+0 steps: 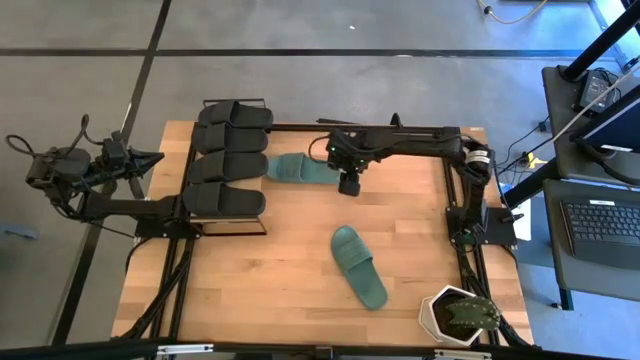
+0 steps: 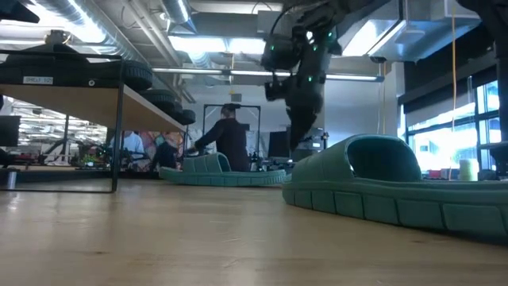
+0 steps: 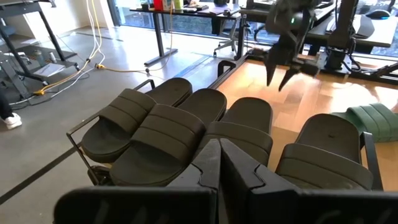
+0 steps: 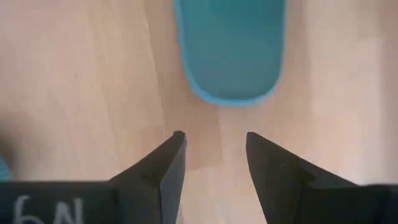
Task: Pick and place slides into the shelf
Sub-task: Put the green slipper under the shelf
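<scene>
Two pairs of black slides lie side by side, soles down, on top of the shelf at the table's left side; the left wrist view shows these black slides too. One teal slide lies flat on the table just right of the shelf. The other teal slide lies nearer the front, and is the large teal slide in the low view. My right gripper hangs open above the table, pointing down, just off the rounded end of the teal slide by the shelf. My left gripper is shut and waits left of the shelf.
A white pot with a green plant stands at the table's near right corner. Bare wood lies between the shelf and the nearer teal slide. A person stands in the room behind the table.
</scene>
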Tool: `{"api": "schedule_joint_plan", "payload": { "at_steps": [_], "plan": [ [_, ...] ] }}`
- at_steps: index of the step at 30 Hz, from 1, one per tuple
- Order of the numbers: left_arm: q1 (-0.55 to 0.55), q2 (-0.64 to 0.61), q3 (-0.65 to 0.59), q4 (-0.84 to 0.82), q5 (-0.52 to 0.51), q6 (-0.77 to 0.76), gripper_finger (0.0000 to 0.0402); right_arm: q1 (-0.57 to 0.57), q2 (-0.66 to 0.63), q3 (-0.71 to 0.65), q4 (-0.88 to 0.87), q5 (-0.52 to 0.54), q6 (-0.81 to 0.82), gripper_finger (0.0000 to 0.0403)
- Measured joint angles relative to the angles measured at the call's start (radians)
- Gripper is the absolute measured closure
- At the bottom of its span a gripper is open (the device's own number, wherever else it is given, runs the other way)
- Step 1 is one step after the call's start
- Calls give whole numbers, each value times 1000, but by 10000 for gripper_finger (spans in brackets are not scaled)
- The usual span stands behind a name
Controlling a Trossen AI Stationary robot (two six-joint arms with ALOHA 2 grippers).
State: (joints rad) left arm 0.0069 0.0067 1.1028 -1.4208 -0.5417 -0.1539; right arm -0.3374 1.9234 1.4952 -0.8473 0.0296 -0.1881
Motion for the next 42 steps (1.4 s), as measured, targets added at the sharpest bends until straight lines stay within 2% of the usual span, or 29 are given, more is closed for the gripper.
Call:
{"api": "schedule_joint_plan", "payload": {
  "at_steps": [12,18,27,38,42],
  "plan": [
    [0,0,0,0,0,0,401,-35,140,-2,52,-7,-28,234],
    [0,0,0,0,0,0,401,-44,183,-1,185,-103,-69,234],
    [0,0,0,0,0,0,401,-44,188,-1,423,-126,-84,234],
    [0,0,0,0,0,0,401,-44,188,0,494,-162,-84,234],
    [0,0,0,25,0,4,401,-44,188,42,503,-162,-83,234]
  ]
}}
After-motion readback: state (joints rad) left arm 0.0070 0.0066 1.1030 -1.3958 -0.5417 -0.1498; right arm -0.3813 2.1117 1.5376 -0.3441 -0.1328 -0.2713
